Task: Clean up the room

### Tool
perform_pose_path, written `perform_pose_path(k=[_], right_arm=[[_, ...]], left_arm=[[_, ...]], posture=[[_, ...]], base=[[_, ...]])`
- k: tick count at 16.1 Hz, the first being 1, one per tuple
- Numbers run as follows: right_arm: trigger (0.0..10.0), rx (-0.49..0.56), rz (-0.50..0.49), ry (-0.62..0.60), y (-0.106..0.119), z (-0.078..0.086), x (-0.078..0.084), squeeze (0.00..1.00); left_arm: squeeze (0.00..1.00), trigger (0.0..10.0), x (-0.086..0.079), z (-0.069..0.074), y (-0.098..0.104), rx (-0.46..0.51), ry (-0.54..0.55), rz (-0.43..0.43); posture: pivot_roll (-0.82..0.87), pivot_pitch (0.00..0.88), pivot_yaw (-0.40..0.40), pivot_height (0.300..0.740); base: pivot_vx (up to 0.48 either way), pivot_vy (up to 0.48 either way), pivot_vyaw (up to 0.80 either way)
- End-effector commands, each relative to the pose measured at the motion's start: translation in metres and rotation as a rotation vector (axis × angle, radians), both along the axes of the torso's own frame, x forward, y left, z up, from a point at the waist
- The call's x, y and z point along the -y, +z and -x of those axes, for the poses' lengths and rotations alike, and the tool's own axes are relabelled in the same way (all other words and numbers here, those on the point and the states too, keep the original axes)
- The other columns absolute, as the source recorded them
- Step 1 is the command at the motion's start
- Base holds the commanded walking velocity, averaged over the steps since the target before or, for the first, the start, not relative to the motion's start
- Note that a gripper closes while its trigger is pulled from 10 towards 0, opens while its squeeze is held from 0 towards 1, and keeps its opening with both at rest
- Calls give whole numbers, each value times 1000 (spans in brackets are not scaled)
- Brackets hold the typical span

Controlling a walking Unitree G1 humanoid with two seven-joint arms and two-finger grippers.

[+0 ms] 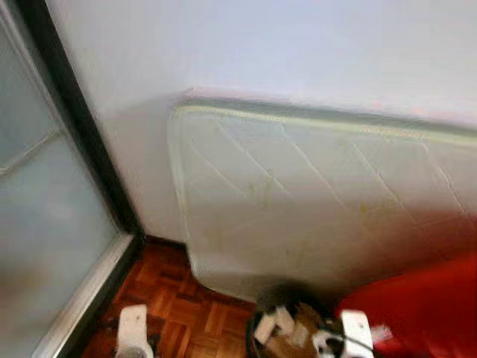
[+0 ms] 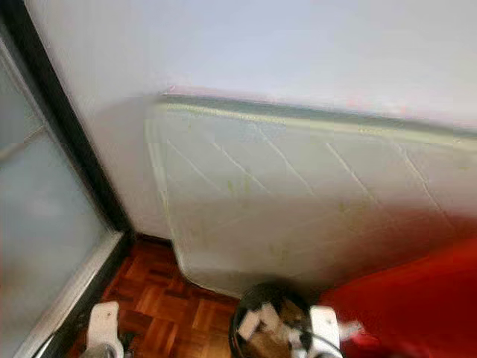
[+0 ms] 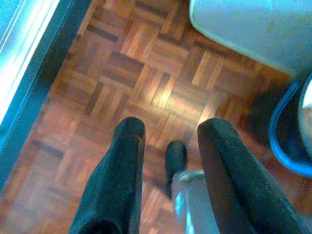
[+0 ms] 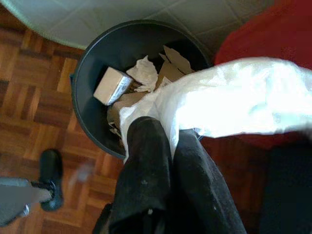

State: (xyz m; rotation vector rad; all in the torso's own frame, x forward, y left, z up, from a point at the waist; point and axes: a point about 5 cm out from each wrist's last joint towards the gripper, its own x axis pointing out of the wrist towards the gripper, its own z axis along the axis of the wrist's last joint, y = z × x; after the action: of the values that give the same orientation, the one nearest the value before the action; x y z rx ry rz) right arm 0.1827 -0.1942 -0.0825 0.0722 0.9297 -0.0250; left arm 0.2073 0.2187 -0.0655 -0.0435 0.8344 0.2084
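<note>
No readable writing is seen. A crumpled white plastic sheet (image 4: 229, 97) is pinched between the closed fingers of the right gripper (image 4: 168, 141), above a round dark waste bin (image 4: 92, 63) holding a small grey box (image 4: 111, 85) and paper scraps. The left gripper (image 3: 168, 141) is partly open over brown parquet floor (image 3: 146, 73). In the head views, a white quilted mattress (image 1: 313, 194) is leaned against the wall.

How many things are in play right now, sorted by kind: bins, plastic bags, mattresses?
Bins: 1, dark bin holding cardboard scraps.
Plastic bags: 1, white bag gripped by the right gripper.
Mattresses: 1, white mattress leaning on the wall.
Total: 3
</note>
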Motion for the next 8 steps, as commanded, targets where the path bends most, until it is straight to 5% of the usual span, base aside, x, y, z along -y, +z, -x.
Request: perform_pose_path(k=[1, 4, 8], right_arm=[[10000, 23, -6, -1, 3, -7, -4, 0], [10000, 30, -16, -17, 3, -8, -5, 0], [10000, 98, -19, -10, 7, -12, -5, 0]], left_arm=[[0, 10000, -4, 5, -2, -15, 3, -8], [0, 10000, -4, 4, -1, -15, -11, -14], [0, 10000, -6, 1, 2, 33, -18, -40]], posture=[[37, 0, -30, 740], [30, 0, -23, 740], [33, 0, -23, 740]], base=[[262, 0, 800], [271, 0, 0], [0, 0, 0]])
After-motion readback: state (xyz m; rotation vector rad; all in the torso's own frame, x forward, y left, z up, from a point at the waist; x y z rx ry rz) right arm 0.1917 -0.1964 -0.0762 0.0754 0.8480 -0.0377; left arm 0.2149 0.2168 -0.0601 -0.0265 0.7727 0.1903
